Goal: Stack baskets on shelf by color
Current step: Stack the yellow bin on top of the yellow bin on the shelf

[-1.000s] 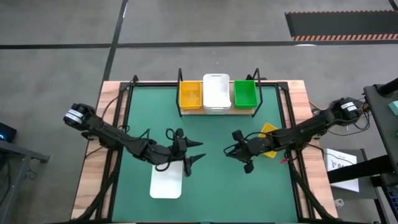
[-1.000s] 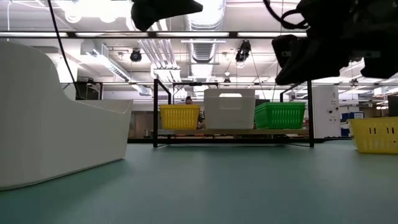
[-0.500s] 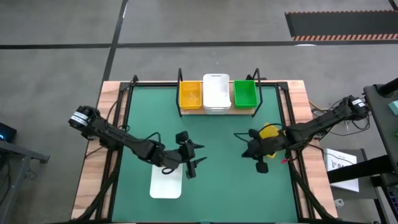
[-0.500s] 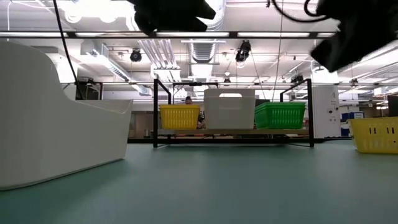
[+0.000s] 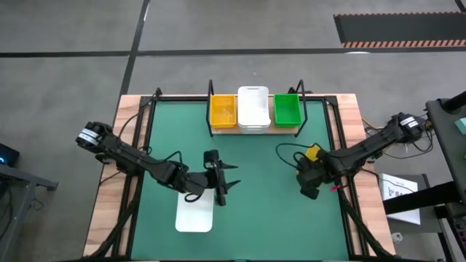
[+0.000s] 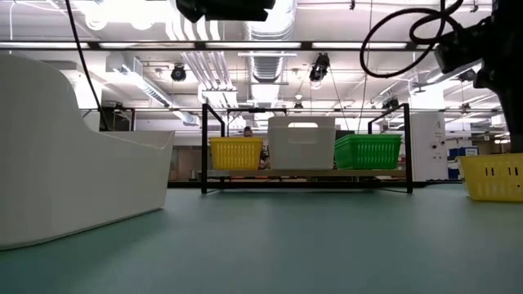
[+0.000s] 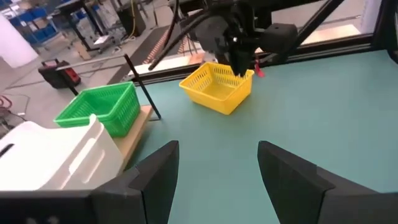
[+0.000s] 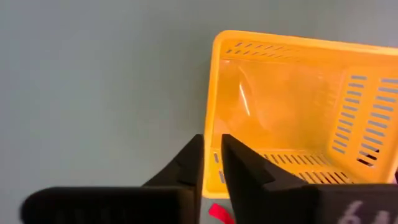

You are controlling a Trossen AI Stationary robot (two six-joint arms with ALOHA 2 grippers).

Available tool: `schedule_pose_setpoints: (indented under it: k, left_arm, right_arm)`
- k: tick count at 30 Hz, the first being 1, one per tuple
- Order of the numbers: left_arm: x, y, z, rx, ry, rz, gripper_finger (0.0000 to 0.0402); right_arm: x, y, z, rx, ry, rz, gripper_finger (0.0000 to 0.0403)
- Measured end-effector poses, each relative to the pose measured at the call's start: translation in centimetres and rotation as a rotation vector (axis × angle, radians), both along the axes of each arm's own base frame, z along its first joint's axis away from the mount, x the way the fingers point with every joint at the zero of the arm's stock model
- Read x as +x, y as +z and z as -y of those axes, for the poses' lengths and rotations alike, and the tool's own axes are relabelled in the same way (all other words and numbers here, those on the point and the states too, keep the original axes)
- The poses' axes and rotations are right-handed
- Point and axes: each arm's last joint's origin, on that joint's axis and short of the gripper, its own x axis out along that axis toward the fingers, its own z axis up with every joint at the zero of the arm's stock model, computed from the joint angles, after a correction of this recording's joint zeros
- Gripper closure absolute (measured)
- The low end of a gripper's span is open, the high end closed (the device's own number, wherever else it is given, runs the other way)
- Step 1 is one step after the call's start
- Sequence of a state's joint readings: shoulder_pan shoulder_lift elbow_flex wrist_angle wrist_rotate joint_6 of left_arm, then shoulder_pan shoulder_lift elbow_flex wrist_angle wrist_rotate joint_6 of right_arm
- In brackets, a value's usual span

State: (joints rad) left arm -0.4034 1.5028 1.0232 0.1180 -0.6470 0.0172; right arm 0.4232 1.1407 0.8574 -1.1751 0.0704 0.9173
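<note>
On the right half of the green mat (image 5: pixel 262 211), the right gripper (image 8: pixel 210 163) hovered directly above a loose yellow basket (image 8: pixel 298 118), its 2 fingers (image 8: pixel 244 171) nearly pressed together with only a thin slit between them. That slit lined up over the basket's near rim; whether the fingers touched the rim could not be told, and they held nothing. From above, the same basket (image 5: pixel 314 153) showed only as a yellow corner peeking out beside the right gripper (image 5: pixel 309 183), near the mat's right edge and well apart from the shelf (image 5: pixel 253 129).

At the back of the mat stood the shelf, carrying 3 stacks side by side: a yellow stack (image 5: pixel 223 111) on the left, a white stack (image 5: pixel 253 109) in the middle and a green stack (image 5: pixel 287 109) on the right. How many baskets sat in each stack could not be counted.

Left of centre, the left gripper (image 5: pixel 221 182) hung with its 2 fingers (image 7: pixel 155 174) half open and empty, just beyond the far end of a lone white basket (image 5: pixel 195 212) that lay on the mat near the front edge.
</note>
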Motion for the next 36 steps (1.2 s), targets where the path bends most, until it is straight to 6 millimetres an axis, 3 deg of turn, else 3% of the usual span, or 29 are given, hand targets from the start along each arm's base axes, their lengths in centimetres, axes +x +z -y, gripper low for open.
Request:
schedule_pose_setpoints:
  k: [9,16,20,23,29,36]
  left_arm:
    - [-0.1,0.0,0.0,0.118,-0.032,-0.037,0.0198]
    - [-0.6,1.0,-0.6,0.422,0.04,-0.098,0.0198]
    - [-1.6,2.0,-1.5,0.582,0.209,-0.148,0.0198]
    - [-2.7,2.4,-2.1,0.61,0.279,-0.159,0.0198]
    - [-6.1,2.7,-3.0,0.577,0.213,-0.112,0.0198]
    - [-9.9,3.1,-4.4,0.423,0.113,0.06,0.0198]
  right_arm:
    - [0.7,-1.7,-0.2,-0.021,-0.039,-0.082,0.0271]
    - [1.6,-3.7,-0.5,-0.1,-0.057,-0.115,0.0249]
    - [2.4,-4.7,-0.8,-0.103,-0.047,-0.114,0.027]
    - [2.8,-5.3,-1.0,-0.104,-0.043,-0.116,0.0304]
    - [3.2,-5.8,-1.2,-0.099,-0.042,-0.131,0.0386]
    - [4.8,-3.4,-2.5,-0.029,0.072,-0.056,0.0394]
